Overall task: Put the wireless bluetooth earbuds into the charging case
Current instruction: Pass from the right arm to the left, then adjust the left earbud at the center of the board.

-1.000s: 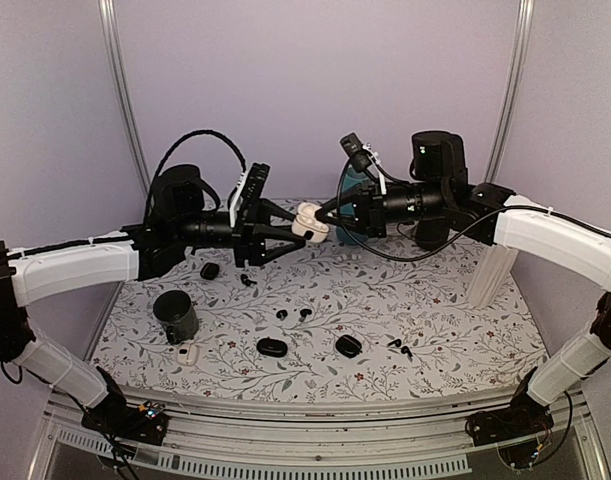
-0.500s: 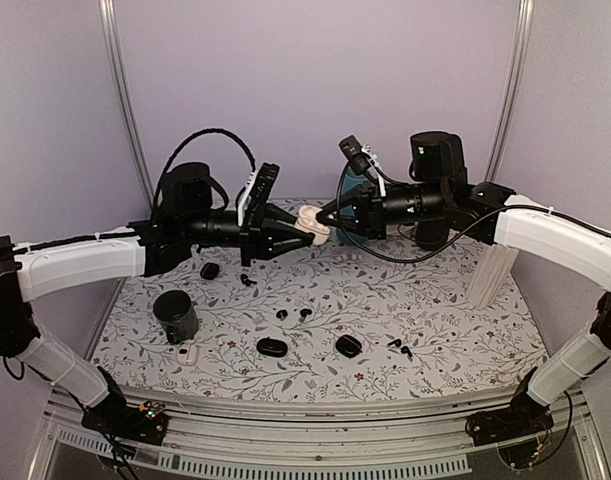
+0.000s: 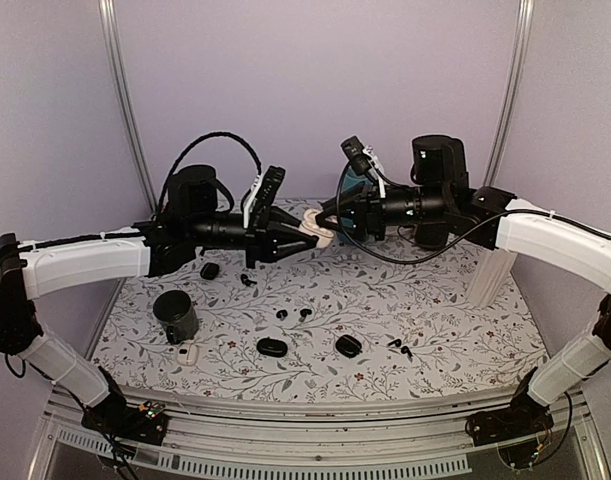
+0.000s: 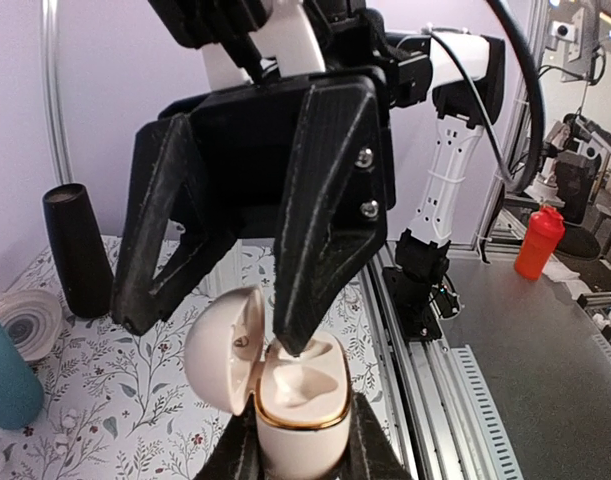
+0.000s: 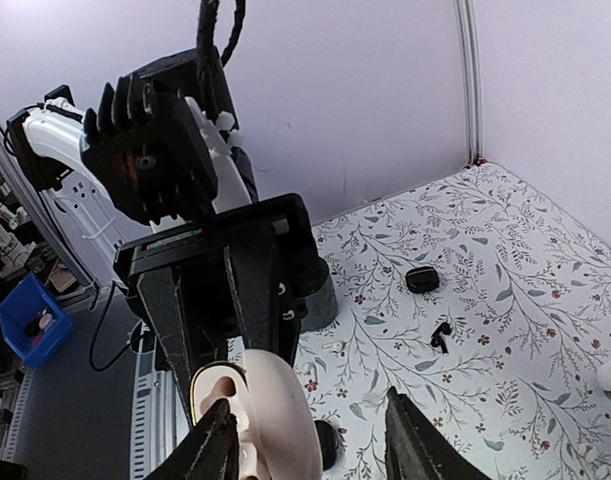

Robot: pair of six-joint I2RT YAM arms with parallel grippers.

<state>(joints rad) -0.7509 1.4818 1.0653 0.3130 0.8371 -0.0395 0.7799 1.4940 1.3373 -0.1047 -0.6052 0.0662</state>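
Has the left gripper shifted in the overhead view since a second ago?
Yes. The left gripper, shut on the cream charging case, has edged rightward, away from the left frame post and toward the right arm.

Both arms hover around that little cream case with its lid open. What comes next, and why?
Probably the right gripper should back off and go down for a cream earbud on the table. It is open and empty, while the left gripper grips the open cream case, which looks empty inside.
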